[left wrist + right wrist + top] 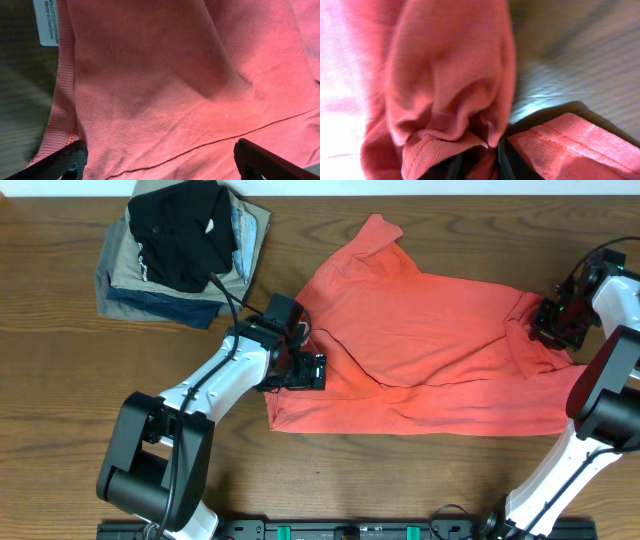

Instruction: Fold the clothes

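a pile [185, 255] of folded garments sits at the table's [60, 380] 10 o'clock, a black one on top. the left gripper [303, 368] is at the 9 o'clock edge of the shirt [420, 350], its fingers [60, 160] wide apart over the cloth, a white label [47, 22] at 11 o'clock in its view. the shirt lies spread and creased from centre towards 3 o'clock. the right gripper [553, 320] is closing on a bunched fold at the shirt's 3 o'clock side.

The counter [60, 380] is viewed from straight above, far off. Both wrist views are held very close against the coral T-shirt [430, 350], the right one blurred; this cloth is shared by all views
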Robot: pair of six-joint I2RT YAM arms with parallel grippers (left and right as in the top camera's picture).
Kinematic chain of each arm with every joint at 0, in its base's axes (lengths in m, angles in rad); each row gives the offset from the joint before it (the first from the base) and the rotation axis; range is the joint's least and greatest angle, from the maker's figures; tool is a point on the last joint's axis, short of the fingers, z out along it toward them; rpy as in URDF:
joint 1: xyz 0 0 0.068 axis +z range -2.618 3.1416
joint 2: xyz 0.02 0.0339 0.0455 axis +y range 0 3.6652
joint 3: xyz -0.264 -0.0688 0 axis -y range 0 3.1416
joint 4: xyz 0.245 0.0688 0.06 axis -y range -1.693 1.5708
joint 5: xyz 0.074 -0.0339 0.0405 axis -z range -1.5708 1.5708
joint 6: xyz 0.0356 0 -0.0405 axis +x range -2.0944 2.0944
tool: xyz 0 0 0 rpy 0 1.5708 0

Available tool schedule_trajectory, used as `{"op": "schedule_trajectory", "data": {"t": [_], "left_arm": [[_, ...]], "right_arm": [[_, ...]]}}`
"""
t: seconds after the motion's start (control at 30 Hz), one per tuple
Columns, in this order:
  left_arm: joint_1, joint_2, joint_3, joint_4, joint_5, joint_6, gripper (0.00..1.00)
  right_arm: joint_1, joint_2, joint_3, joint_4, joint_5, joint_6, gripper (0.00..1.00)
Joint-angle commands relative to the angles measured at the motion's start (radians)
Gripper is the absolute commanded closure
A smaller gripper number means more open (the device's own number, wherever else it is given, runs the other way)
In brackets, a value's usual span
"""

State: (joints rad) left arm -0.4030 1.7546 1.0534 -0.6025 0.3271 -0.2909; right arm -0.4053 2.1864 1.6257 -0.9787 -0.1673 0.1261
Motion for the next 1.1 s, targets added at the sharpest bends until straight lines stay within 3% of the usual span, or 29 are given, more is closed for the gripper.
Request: {"op": "schedule_trajectory", "data": {"t": [0.0,0.13,0.23,0.47,0.83,1.07], "left_arm": [[0.0,0.01,-0.01,-0.002,0.001,0.002,0.06],[0.0,0.01,-0.01,-0.002,0.001,0.002,0.06],[0.0,0.01,-0.01,-0.003,0.001,0.002,0.06],[0.0,0.01,-0.01,-0.003,0.001,0.002,0.06],[0.0,0.01,-0.01,-0.003,0.001,0.002,0.06],[0.0,0.01,-0.01,-0.005,0.002,0.002,0.06]], "right_arm": [[0.001,0.006,-0.002,-0.007,-0.109,-0.051,0.76],[0.007,0.006,-0.006,-0.011,-0.113,-0.057,0.78],[0.018,0.006,-0.012,-0.008,-0.09,-0.047,0.99],[0.017,-0.003,-0.009,-0.015,0.016,0.0,0.99],[0.014,-0.15,-0.003,-0.032,0.337,0.151,0.99],[-0.008,-0.195,-0.002,-0.004,0.386,0.193,0.99]]}}
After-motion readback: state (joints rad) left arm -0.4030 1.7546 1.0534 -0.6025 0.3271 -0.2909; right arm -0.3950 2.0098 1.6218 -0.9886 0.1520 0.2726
